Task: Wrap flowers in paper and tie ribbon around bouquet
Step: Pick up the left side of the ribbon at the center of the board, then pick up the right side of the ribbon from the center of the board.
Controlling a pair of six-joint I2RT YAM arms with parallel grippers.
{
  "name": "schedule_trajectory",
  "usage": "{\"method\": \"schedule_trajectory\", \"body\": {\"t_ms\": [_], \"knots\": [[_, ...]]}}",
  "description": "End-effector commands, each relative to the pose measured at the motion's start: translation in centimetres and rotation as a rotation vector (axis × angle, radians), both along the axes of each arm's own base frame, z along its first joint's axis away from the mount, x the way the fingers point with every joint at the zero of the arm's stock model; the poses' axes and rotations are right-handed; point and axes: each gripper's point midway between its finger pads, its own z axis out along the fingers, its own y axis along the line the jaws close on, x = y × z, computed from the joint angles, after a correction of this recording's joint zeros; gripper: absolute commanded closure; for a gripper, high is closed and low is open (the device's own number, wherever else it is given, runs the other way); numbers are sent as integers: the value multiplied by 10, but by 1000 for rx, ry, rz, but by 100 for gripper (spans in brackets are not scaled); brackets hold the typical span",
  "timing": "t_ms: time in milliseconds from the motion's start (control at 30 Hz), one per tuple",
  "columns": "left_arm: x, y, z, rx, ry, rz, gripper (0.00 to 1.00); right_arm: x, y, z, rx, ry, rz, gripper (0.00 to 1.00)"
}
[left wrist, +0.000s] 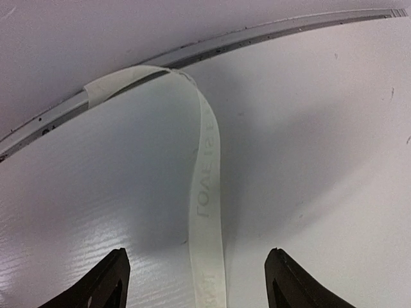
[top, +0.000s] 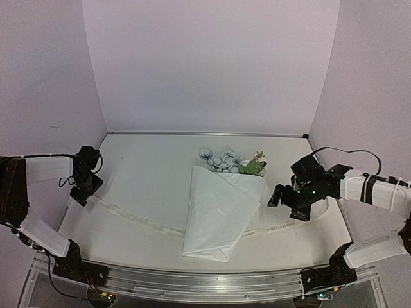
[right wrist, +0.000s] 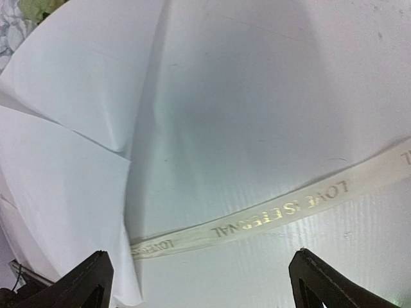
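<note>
looking down, i see the paper folded into a cone over the flowers in the middle of the desk, with the ribbon passing underneath so both ends stick out for tying. my left gripper and right gripper each hang open above an end, holding nothing; the paper's edge crowds the right one.

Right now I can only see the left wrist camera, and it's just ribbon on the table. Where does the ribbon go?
Observer: The ribbon runs to the right and slips under the folded paper.
Operator: Are there flowers inside?
Observer: Yes, the flowers poke out of its far end.
Operator: Is the other hand holding something?
Observer: No, the right gripper is open above the ribbon where it comes out of the paper, holding nothing.
</note>
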Motion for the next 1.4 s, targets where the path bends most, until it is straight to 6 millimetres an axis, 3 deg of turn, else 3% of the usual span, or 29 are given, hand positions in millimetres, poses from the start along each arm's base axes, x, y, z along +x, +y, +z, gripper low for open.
{"method": "schedule_trajectory", "body": {"t_ms": [0, 333, 433, 633, 733, 867, 1000, 1367], "knots": [[20, 25, 4, 90, 30, 18, 26, -11, -37, -6, -133, -63, -50, 2], [43, 26, -22, 67, 84, -6, 37, -38, -89, -9, -279, -122, -144, 2], [47, 22, -29, 45, 87, -21, 48, -43, -97, -13, -290, -115, -186, 2], [43, 20, -37, 30, 77, -13, 86, -56, -120, -13, -367, -66, -281, 2], [47, 19, -35, 29, 64, -27, 98, -59, -131, -16, -395, -43, -346, 3], [52, 18, -31, 28, 48, -53, 100, -53, -130, -32, -332, 33, -446, 8], [58, 16, -25, 29, 17, -72, 100, -25, -120, -49, -212, 23, -521, 13], [80, 18, -6, 55, -47, -107, 100, -1, -154, -80, -221, 2, -709, 22]]}}
